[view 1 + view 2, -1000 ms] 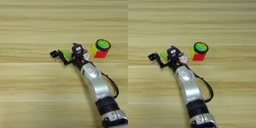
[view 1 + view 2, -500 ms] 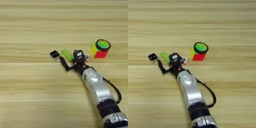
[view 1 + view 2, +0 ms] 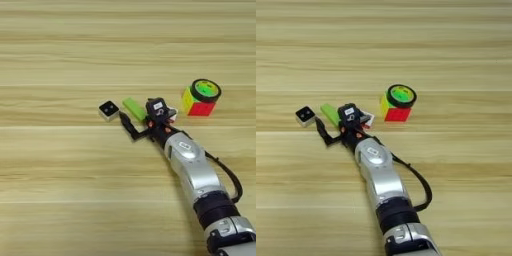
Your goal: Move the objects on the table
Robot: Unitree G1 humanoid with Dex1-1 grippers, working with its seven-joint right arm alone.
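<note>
We've got the gripper [image 3: 139, 125] spread empty just beside the bar [image 3: 134, 108]; next we'd centre and close on it.

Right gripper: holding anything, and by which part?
Nothing held. The right gripper is open beside the lime-green bar, which lies on the table.

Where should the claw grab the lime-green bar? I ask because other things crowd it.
Probably across its two long sides, near the middle, coming straight down. The lime-green bar lies flat and slanted on the table, so its narrow width suits the claw best. The small white box sits just left of it, and the claw's wrist covers its right end.
</note>
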